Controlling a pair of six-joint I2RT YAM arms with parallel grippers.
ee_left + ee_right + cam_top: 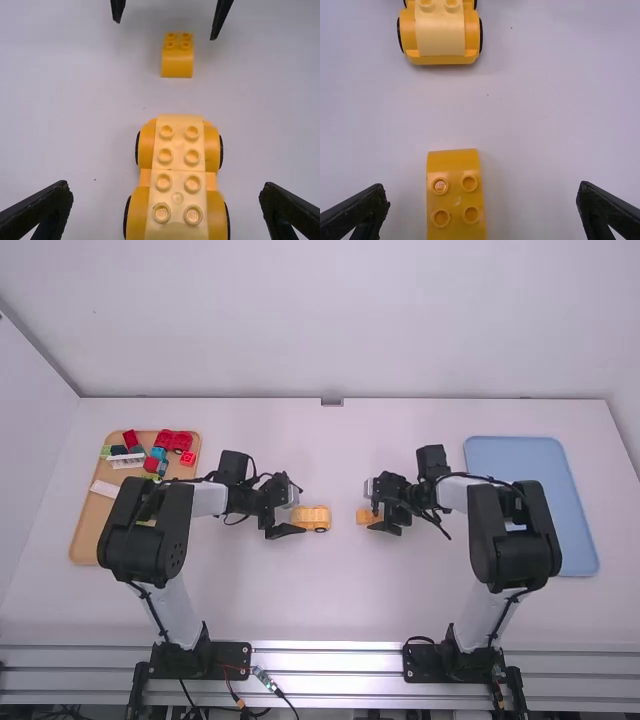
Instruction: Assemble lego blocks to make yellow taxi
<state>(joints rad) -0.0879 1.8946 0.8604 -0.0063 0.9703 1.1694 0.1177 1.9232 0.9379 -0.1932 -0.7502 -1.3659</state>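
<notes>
My left gripper [287, 513] is low over the table, left of the middle, beside the yellow wheeled car base [312, 518]. In the left wrist view my left gripper [166, 207] stands open, the studded car base [177, 175] lying between and ahead of its fingers. Right of the middle, my right gripper [377, 512] is at the small yellow block [366, 516]. The right wrist view has my right gripper [482, 207] open, with the curved yellow block [454, 195] between its fingers but touching neither. Car base and block lie apart on the table.
A wooden tray [84, 530] at the left holds red, blue, green and white pieces. At the right lies a blue tray [580, 530], partly behind the right arm. Bare table separates the car base from the small block.
</notes>
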